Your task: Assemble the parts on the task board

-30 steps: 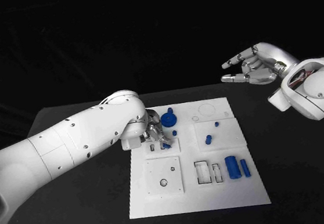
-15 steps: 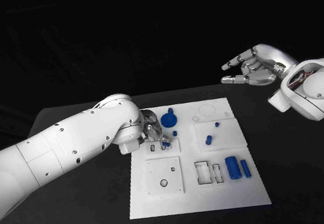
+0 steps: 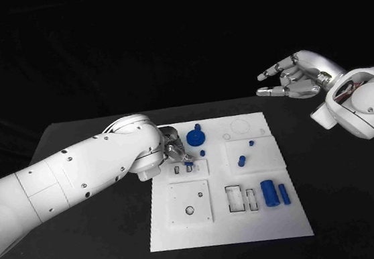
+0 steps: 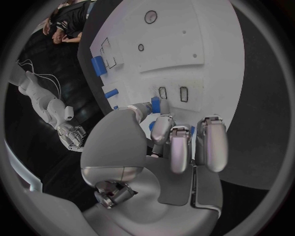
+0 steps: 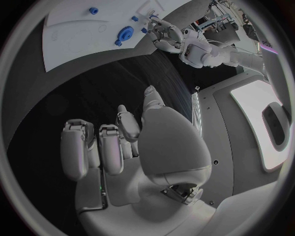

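Note:
The white task board (image 3: 229, 231) lies in the middle of the table. My left hand (image 3: 175, 152) hovers over its upper left part and pinches a small blue part (image 4: 155, 104) between thumb and a finger. That part hangs just above two small upright slots (image 4: 172, 93) in the board. A round blue part (image 3: 196, 134) stands just behind the hand. Two blue cylinders (image 3: 274, 192) lie at the board's right side, and small blue pegs (image 3: 241, 160) stand near its middle. My right hand (image 3: 293, 79) is raised beyond the board's far right corner, fingers loosely curved and holding nothing.
A square plate with a hole (image 3: 189, 204) and rectangular pockets (image 3: 239, 199) occupy the board's near half. Bare black table (image 3: 356, 195) surrounds the board on all sides. In the right wrist view the board (image 5: 73, 24) shows far off, with my left hand (image 5: 164, 35) over it.
My left forearm has swung slightly, while the hand stays over the small slots with the blue part pinched. The right hand has not moved.

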`<state>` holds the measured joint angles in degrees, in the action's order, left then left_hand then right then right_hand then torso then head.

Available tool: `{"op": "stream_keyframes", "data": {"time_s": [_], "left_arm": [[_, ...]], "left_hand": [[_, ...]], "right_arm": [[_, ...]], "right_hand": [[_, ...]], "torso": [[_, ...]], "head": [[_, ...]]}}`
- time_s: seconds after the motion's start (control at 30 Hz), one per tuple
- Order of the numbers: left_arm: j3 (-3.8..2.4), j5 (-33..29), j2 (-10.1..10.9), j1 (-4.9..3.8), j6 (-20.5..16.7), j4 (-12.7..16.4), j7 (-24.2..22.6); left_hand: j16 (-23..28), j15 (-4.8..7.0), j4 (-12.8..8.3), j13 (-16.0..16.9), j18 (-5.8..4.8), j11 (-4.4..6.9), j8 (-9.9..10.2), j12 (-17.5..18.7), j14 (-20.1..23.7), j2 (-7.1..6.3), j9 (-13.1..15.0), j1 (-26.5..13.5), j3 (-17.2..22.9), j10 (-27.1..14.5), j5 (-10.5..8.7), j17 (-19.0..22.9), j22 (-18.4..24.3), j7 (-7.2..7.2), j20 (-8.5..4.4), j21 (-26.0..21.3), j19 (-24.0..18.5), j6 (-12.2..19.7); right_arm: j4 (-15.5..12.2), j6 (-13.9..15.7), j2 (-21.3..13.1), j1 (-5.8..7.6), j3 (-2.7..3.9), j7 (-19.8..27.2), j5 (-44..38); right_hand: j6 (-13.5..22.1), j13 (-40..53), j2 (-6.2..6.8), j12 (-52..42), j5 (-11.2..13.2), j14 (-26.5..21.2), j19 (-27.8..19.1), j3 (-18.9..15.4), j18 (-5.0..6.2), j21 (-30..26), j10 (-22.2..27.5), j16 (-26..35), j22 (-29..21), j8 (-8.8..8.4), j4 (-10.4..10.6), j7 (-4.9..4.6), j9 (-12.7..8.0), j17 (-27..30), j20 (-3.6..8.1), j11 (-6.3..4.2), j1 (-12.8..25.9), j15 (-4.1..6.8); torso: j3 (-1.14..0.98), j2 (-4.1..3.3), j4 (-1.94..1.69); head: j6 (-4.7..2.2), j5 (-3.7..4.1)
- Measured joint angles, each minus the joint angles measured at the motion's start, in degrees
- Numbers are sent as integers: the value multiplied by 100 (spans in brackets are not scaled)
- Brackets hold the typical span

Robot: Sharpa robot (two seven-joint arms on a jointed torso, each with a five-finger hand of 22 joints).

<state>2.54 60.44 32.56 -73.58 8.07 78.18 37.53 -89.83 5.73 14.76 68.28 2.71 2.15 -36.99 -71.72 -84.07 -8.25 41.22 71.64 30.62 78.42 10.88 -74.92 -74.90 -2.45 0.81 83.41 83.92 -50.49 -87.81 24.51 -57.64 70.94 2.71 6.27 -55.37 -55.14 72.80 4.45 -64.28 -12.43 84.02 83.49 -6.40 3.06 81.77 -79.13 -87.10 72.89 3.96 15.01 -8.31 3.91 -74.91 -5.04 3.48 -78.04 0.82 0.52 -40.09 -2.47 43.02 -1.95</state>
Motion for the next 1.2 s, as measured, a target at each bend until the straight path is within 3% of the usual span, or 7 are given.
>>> {"op": "stream_keyframes", "data": {"time_s": [0.53,1.2], "left_arm": [[3,438,-28,34,261,-48,42],[-5,479,-48,54,572,-24,47]], "left_hand": [[0,0,-77,-7,0,0,1,0,0,-68,9,-68,77,0,55,1,0,2,0,0,0,-39],[0,0,-93,-2,0,0,-12,0,0,-87,15,-87,93,0,54,1,0,10,0,0,0,-70]], "right_arm": [[5,-20,5,-1,-1,-4,0],[9,-52,16,-1,-1,-8,0]], "right_hand": [[0,0,0,0,0,0,0,0,0,0,0,0,0,0,0,0,0,1,0,0,0,0],[0,1,0,0,0,0,-22,0,0,0,0,0,0,0,0,0,0,1,21,0,0,0]], "torso": [[3,-3,12],[0,-3,13]], "head": [[23,-39],[49,-43]]}}
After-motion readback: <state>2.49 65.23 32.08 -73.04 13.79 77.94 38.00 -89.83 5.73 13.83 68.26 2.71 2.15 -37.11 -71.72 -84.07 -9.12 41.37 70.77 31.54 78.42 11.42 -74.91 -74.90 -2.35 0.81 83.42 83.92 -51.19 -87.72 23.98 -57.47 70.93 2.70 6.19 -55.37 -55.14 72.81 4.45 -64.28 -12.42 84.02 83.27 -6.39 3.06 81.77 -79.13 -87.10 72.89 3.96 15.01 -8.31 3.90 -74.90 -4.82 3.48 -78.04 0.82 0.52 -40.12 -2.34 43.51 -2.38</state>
